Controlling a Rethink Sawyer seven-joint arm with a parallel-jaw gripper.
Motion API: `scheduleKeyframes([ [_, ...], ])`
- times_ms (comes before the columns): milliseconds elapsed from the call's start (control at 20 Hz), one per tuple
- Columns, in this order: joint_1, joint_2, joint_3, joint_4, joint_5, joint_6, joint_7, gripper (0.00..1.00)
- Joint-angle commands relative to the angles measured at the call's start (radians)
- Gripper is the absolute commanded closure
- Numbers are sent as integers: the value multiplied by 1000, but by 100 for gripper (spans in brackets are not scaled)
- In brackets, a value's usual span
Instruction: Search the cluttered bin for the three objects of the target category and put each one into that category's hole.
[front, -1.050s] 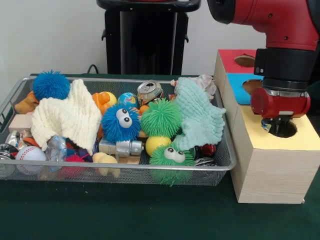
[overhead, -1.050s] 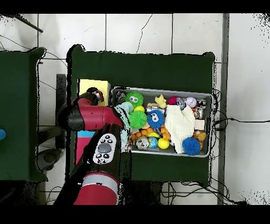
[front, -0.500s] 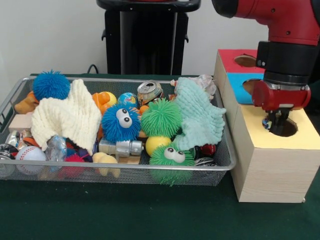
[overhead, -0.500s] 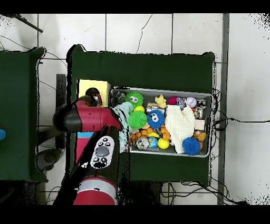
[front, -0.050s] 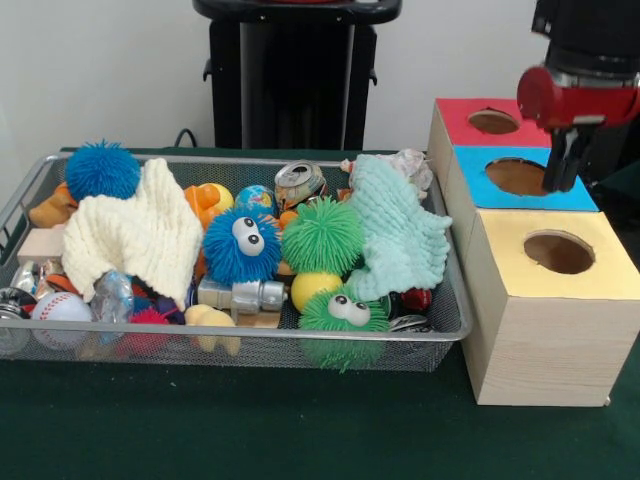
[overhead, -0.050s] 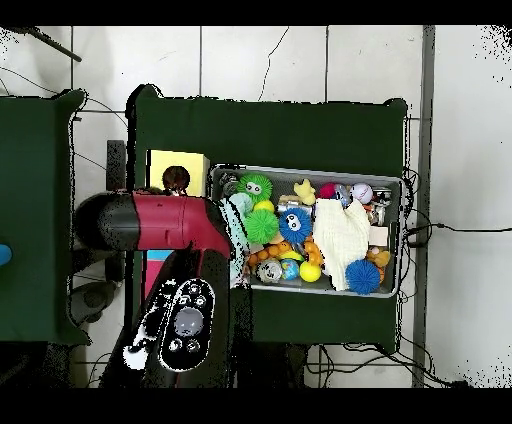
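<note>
claw (front, -0.050s: 562, 172) has risen — off yellow hole (front, -0.050s: 558, 252).

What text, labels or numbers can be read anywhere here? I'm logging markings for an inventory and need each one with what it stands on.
None can be read.
The crushed can in the bin has printing too blurred to make out.
The arm's control panel shows buttons but no legible marks.
The wooden box carries only red, blue and yellow panels, no writing.

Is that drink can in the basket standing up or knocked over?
Knocked over. The can lies tilted among the toys, its round top facing the front camera.
</note>
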Motion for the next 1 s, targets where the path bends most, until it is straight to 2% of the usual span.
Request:
scheduleKeyframes([
  [50,-23,-74,34,33,14,212,182,100],
  [350,-49,-94,46,20,-5,246,148,100],
  [500,-89,-108,57,31,-22,238,83,100],
  [750,-195,-92,72,53,-127,108,-88,100],
  [900,-286,-92,124,86,-165,23,-172,100],
  [1000,-339,-93,160,108,-188,-18,-197,100],
])
